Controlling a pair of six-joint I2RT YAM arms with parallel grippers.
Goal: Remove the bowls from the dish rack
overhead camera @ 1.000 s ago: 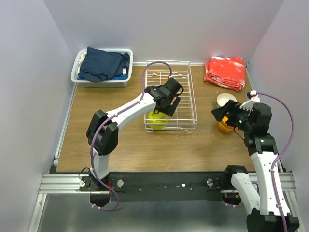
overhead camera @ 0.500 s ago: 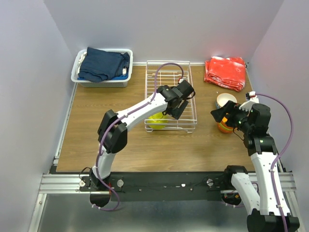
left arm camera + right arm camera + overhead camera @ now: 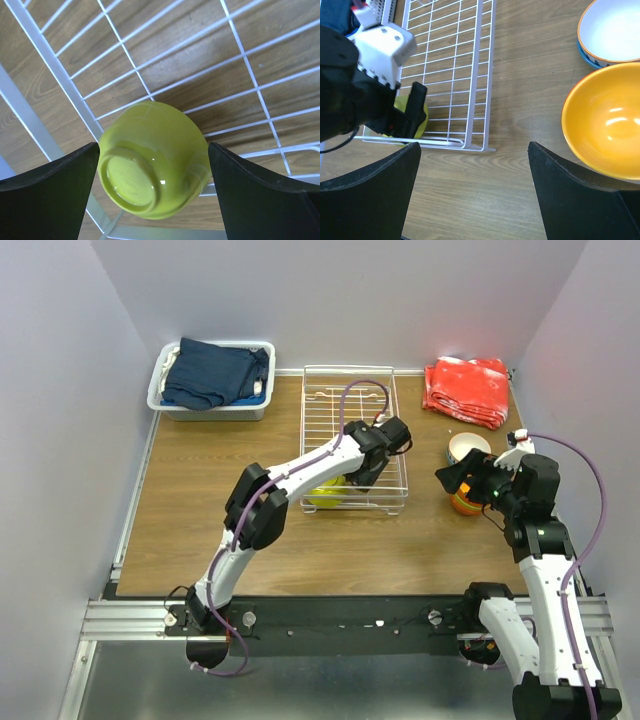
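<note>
My left gripper (image 3: 152, 147) is spread wide. Its wrist camera shows a yellow-green bowl (image 3: 152, 165) filling the whole gap between the two dark fingers (image 3: 50, 195), with the foot ring turned toward the lens. The finger edges meet the bowl's outline on both sides, but I cannot tell whether they are pressing on it or only framing it.

From overhead, that bowl lies inside the dish rack (image 3: 335, 420), in its 7 o'clock corner against the low wire side. The left arm reaches across the rack, so the gripper meets the bowl from roughly 2 o'clock.

My right gripper (image 3: 474, 147) is also wide open, with nothing between its fingers. It hangs over the wooden table (image 3: 200, 500) off the rack's 3 o'clock side. Just beside it an orange bowl (image 3: 605, 130) stands upright. At that bowl's 12 o'clock is a white-lined bowl (image 3: 612, 27) with an orange rim and a blue outside. The two are very close, and I cannot tell if they touch.

A white bin (image 3: 210, 413) holding dark-blue cloth (image 3: 210, 370) sits at the table's 11 o'clock corner. A red cloth (image 3: 467, 388) lies at 1 o'clock.
</note>
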